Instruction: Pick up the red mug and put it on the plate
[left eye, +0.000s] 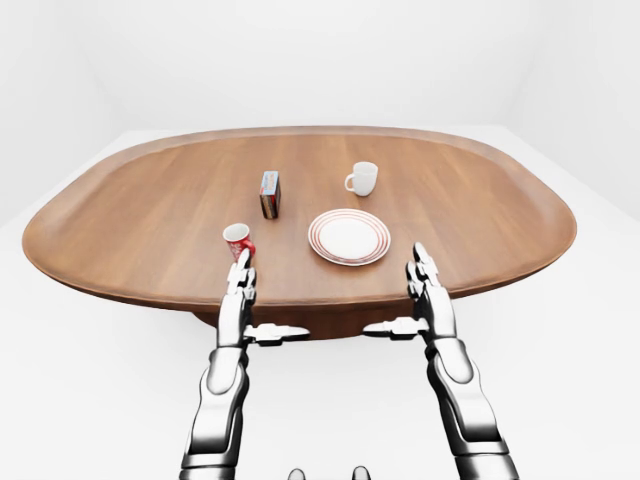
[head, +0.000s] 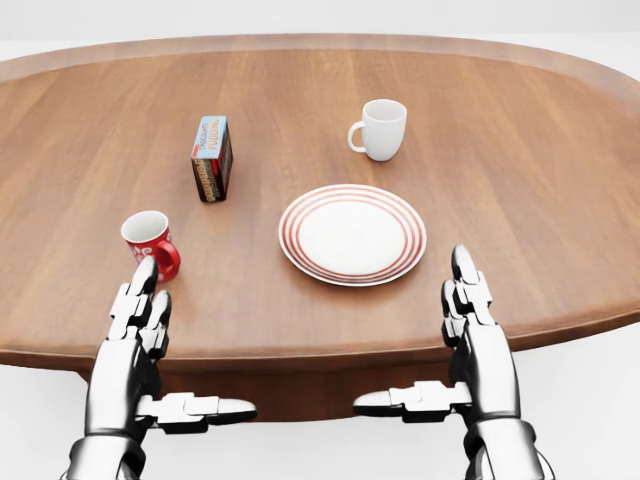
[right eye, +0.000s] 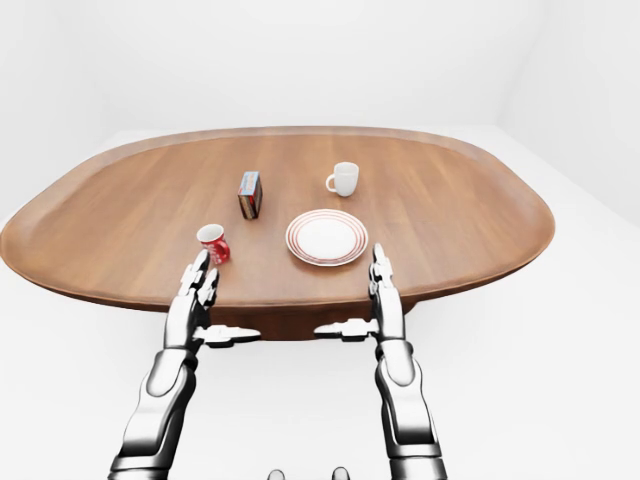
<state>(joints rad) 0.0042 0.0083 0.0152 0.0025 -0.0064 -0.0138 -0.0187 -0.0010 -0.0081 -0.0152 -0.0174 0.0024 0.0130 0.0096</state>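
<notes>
Where the head view looked down, an oval wooden table (head: 520, 150) filled most of it. Left hand (head: 135, 340) and right hand (head: 475, 330): both spread wide, fingers straight, holding nothing, at the near edge. Plate (head: 352, 234): red-ringed, at centre. White mug (head: 380, 128): at 12 o'clock from the plate. Small box (head: 212, 158): at 10 o'clock. Red mug (head: 151, 243): upright at 9 o'clock from the plate, just beyond the left fingertips (head: 146, 272).

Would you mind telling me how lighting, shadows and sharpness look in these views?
Head view: even, soft light, faint shadows under the red mug and plate, all sharp. Eye views: wider angle, table edge bowed, no glare or blur.
</notes>
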